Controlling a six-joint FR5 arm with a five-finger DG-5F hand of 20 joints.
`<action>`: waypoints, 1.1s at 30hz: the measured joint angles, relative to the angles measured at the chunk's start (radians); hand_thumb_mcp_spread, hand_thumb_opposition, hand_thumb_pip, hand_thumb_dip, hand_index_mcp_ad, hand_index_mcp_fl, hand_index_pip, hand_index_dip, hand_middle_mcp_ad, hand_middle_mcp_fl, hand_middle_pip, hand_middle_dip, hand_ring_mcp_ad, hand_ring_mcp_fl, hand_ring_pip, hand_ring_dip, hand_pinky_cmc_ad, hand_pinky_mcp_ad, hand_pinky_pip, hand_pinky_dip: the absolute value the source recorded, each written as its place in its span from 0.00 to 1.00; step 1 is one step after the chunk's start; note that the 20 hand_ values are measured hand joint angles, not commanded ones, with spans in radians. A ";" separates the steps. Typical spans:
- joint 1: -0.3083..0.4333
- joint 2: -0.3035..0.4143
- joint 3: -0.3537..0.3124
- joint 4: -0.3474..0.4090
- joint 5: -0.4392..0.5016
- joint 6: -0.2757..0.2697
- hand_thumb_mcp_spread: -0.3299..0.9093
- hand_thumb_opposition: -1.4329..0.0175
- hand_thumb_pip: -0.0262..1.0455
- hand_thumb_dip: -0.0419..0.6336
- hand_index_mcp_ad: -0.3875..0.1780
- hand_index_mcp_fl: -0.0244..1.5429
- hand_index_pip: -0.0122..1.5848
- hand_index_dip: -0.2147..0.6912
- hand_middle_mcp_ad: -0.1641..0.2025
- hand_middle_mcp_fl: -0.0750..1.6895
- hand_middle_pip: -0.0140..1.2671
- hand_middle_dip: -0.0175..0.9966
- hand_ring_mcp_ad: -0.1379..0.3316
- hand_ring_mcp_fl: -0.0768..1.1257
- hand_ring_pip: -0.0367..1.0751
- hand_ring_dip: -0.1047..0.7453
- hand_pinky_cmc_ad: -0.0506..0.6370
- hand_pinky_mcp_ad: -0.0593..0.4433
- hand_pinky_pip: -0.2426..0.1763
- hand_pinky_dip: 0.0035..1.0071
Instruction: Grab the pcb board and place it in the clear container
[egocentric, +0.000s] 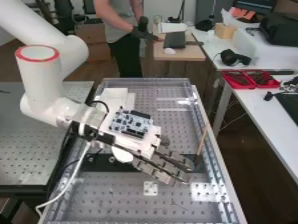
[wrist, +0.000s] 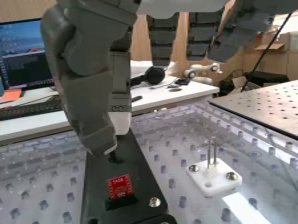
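Note:
Above the black strip (egocentric: 100, 163) that crosses the bench, the hand (egocentric: 165, 161) has its fingers extended, fairly straight, toward the high view's lower right. In the wrist view, the hand (wrist: 90, 97) hangs over the same strip (wrist: 141, 165), open and holding nothing. A small red pcb board (wrist: 120, 186) stands in a black holder (wrist: 122, 202) on that strip, beneath and apart from the fingertips. I cannot tell which thing is the clear container. A blue-and-white circuit board (egocentric: 131, 124) is mounted on the back of the hand's base.
A white block (wrist: 214, 176) with two upright metal pins stands on the perforated bench surface (wrist: 176, 150) near the strip. A thin brown stick (egocentric: 202, 141) leans upright by the bench's right edge. Red trays (egocentric: 250, 79) sit on the white side table (egocentric: 256, 102).

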 joint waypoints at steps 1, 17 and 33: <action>0.001 0.000 -0.005 0.008 0.006 0.006 0.84 0.41 0.40 0.37 0.29 0.29 0.90 0.57 0.63 0.05 0.12 0.14 0.62 0.07 0.11 0.13 0.47 0.36 0.36 0.19; 0.039 0.019 -0.072 0.073 0.077 0.077 0.78 0.41 0.34 0.36 0.29 0.20 0.81 0.54 0.62 0.06 0.12 0.15 0.62 0.08 0.10 0.13 0.47 0.36 0.36 0.19; 0.054 -0.008 -0.092 0.123 0.145 0.116 0.78 0.41 0.35 0.37 0.31 0.20 0.79 0.51 0.61 0.07 0.12 0.15 0.61 0.08 0.10 0.13 0.50 0.36 0.37 0.19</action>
